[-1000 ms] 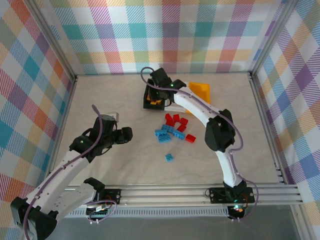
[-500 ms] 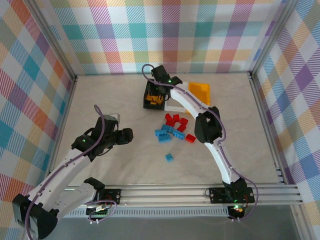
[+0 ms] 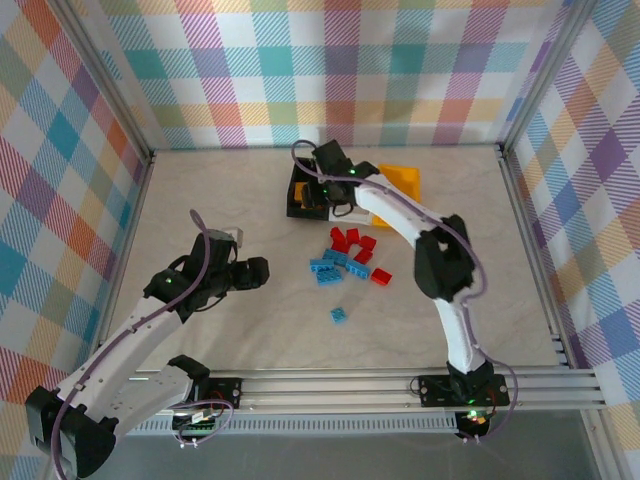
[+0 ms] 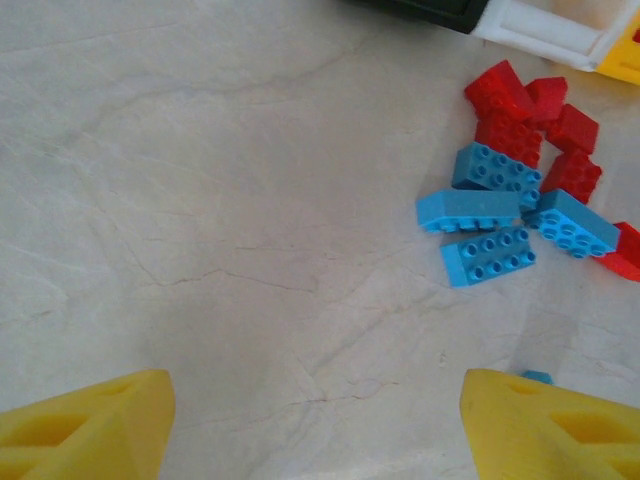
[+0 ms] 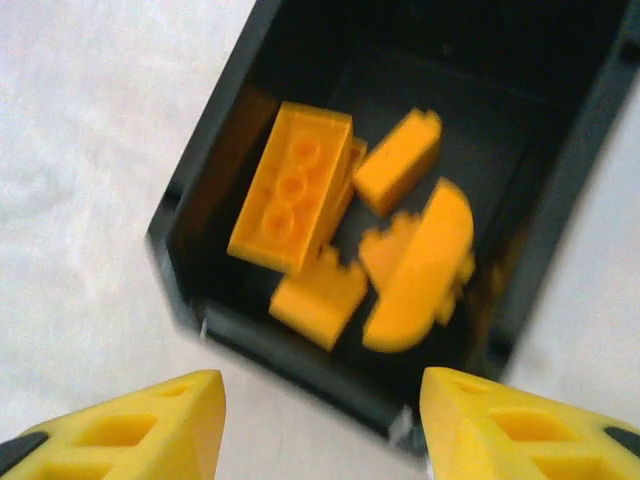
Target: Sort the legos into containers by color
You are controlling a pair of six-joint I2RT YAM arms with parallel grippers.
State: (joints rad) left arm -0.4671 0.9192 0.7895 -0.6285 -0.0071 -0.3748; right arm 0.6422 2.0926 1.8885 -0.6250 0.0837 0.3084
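The pale marbled tabletop (image 3: 200, 200) carries everything, and its loose pieces lie just where they lay a second ago.

The right arm (image 3: 440, 265) reaches from its base to the far middle. Its elbow, which had swung inward half a second ago, is back out to the right, and its wrist has shifted a little to the right. The left arm (image 3: 130, 340) has hardly moved and stretches toward the middle left of the tabletop.

The containers stand in a row at the far middle: the black bin (image 3: 297, 205) on the left, the white bin (image 3: 345, 212) mostly under the right arm, the yellow-orange bin (image 3: 402, 180) on the right.

The right tool (image 3: 325, 185) hangs over the black bin (image 5: 560, 190), its yellow fingers (image 5: 150, 425) apart with nothing between them. The left tool (image 3: 255, 270) hovers above bare tabletop, its fingers (image 4: 90, 425) spread wide and empty.

Inside the black bin lie several yellow-orange bricks (image 5: 292, 188), one long piece leaning on the others. On the tabletop near the bins sits a cluster of red bricks (image 3: 350, 240), and touching it on the near side a cluster of blue bricks (image 3: 335, 265). One lone blue brick (image 3: 339, 315) lies apart, nearer the arm bases.
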